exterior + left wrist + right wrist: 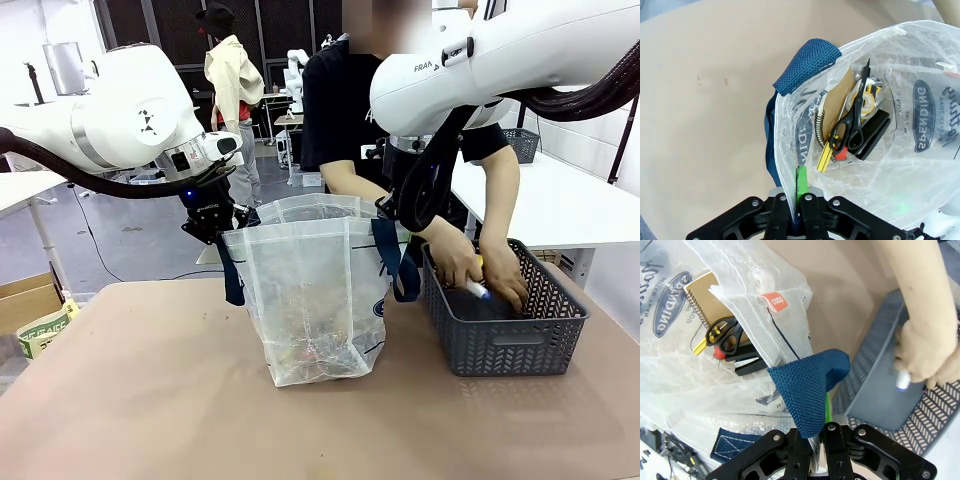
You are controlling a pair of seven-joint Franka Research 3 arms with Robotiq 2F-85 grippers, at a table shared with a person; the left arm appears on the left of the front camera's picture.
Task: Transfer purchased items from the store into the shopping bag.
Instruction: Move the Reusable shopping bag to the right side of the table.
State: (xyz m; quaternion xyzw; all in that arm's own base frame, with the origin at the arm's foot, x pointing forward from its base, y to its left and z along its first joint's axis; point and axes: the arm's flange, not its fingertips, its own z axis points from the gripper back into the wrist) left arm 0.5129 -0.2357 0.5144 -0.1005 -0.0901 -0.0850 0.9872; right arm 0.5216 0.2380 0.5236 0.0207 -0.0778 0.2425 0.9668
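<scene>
Your left gripper [797, 196] is clamped on the bag [310, 300], its jaws narrowed onto the plastic rim right beside one navy strap [805, 65]. Your right gripper [815, 427] pinches the opposite rim the same way, and the other strap [807, 390] folds over its fingers. Between the two the bag hangs upright with its mouth held wide. Its base appears to rest on the table [150, 400].

Look down past the left gripper's fingers to see what has gone in. The scissors [852, 127] lie on top. The pad [837, 95] is under them, on the side nearer that gripper. The yellow puck [867, 95] sits farther off, by the blades. A flat black piece [874, 134] lies under the scissor handles and a yellow-and-red stick [826, 156] beside them.

The basket [500, 345] stands just beyond your right gripper, on the side away from the bag. The person has one hand [455, 258] down in it holding the white stick [901, 381]. The other hand [507, 282] is deeper in the basket.

My judgement is that the transfer is nearly done, since most of the goods are bagged and the part of the basket floor you can see looks bare. The white stick has not yet crossed, and the hands may be hiding something else. What is left for you is to hold both rims firm and apart so the mouth stays open for that drop.
</scene>
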